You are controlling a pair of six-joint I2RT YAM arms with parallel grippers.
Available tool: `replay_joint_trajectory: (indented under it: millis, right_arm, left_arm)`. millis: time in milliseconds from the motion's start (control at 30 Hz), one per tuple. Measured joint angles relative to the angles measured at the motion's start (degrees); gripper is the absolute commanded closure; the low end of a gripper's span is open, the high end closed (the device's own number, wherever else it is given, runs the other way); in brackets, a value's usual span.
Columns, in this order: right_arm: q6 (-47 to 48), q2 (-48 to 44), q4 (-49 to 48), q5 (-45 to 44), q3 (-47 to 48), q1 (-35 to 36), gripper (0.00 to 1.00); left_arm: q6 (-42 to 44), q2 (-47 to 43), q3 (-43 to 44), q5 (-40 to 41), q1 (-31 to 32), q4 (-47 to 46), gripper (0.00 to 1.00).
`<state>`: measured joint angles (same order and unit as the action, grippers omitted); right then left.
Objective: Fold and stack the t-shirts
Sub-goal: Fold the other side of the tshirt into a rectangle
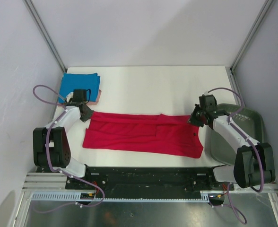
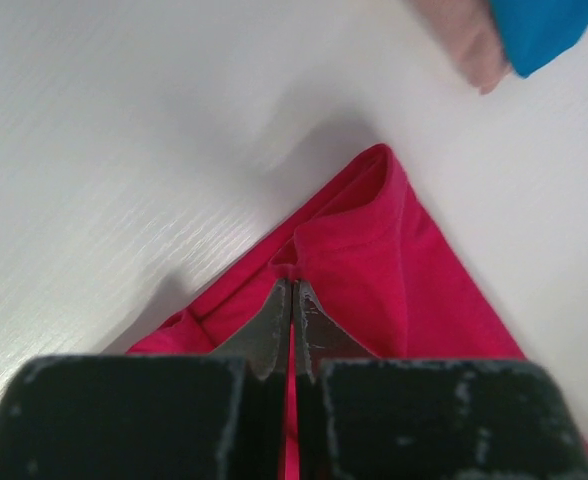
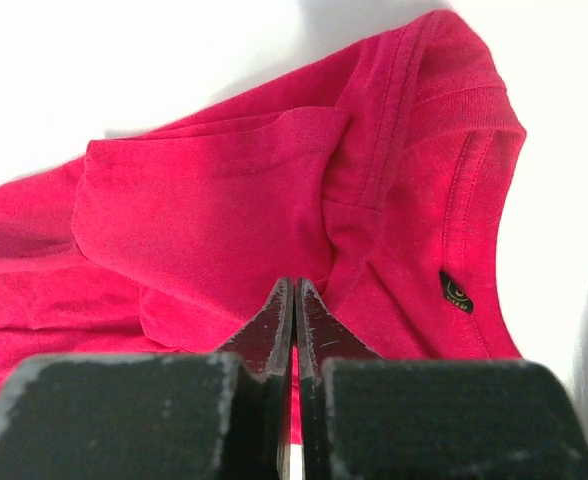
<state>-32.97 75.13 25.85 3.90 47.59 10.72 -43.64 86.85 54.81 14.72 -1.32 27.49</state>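
The red t-shirt (image 1: 143, 135) lies spread across the table, folded lengthwise, its dark neck tag (image 3: 456, 292) at the right end. My left gripper (image 1: 86, 115) is at the shirt's far left corner, and in the left wrist view it (image 2: 292, 282) is shut with red cloth (image 2: 364, 250) pinched at its tips. My right gripper (image 1: 195, 119) is at the far right corner, shut (image 3: 294, 285) on a fold of the red cloth (image 3: 214, 210). The blue t-shirt (image 1: 80, 85) lies folded at the far left on a pale orange one (image 1: 97, 98).
The dark grey bin (image 1: 245, 125) stands at the right edge, just behind my right arm. The blue shirt's corner (image 2: 544, 30) and the pale orange cloth (image 2: 474, 45) show at the top right of the left wrist view. Walls enclose the white table (image 1: 153, 85).
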Motion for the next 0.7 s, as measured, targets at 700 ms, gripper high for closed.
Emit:
replay_joint_trajectory:
  millis: [700]
  right_arm:
    - [0.0, 2.2, -0.7, 0.6, -4.3, 0.5, 1.0]
  left_arm:
    - [-1.4, 0.6, -4.5, -1.2, -0.7, 0.1, 1.0]
